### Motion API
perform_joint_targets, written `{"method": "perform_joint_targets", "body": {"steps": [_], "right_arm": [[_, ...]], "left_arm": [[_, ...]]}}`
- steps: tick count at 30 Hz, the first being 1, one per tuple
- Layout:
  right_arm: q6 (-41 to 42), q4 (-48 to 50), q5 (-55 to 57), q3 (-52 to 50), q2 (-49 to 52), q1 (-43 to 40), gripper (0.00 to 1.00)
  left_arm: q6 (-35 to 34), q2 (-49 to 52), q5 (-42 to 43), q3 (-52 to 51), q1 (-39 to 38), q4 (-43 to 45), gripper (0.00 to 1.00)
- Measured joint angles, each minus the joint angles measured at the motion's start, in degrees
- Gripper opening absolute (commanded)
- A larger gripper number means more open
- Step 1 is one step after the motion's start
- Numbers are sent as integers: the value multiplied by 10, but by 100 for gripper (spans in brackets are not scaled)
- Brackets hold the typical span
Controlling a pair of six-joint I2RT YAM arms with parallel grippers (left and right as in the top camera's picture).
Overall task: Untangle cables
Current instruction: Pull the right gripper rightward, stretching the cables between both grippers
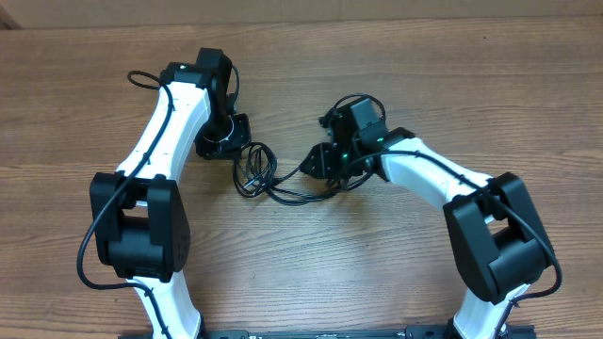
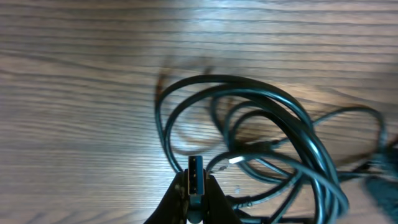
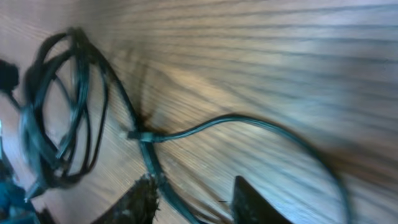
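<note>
The cables [image 1: 256, 174] lie as a loose black coil on the wooden table between my two arms. My left gripper [image 1: 226, 143] is at the coil's left edge. In the left wrist view it [image 2: 196, 182] is shut on a flat plug end [image 2: 196, 169] of one cable, with the coil [image 2: 273, 102] spreading to the right. My right gripper [image 1: 322, 162] is at the coil's right side. Its jaws [image 3: 193, 190] stand open, and one strand [image 3: 163, 186] runs between them, close against the left finger. The rest of the bundle [image 3: 56, 124] lies to the left in that view.
The wooden table [image 1: 396, 56] stretches all around the coil. Thicker black wires run along both white arms [image 1: 170, 113]. The arm bases stand at the near edge [image 1: 311, 331].
</note>
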Motion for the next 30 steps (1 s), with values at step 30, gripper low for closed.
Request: {"method": "perform_joint_targets", "body": {"steps": [30], "right_arm": [[246, 82, 66, 0, 71, 98, 4]], "left_arm": [[175, 0, 376, 1, 165, -31, 4]]}}
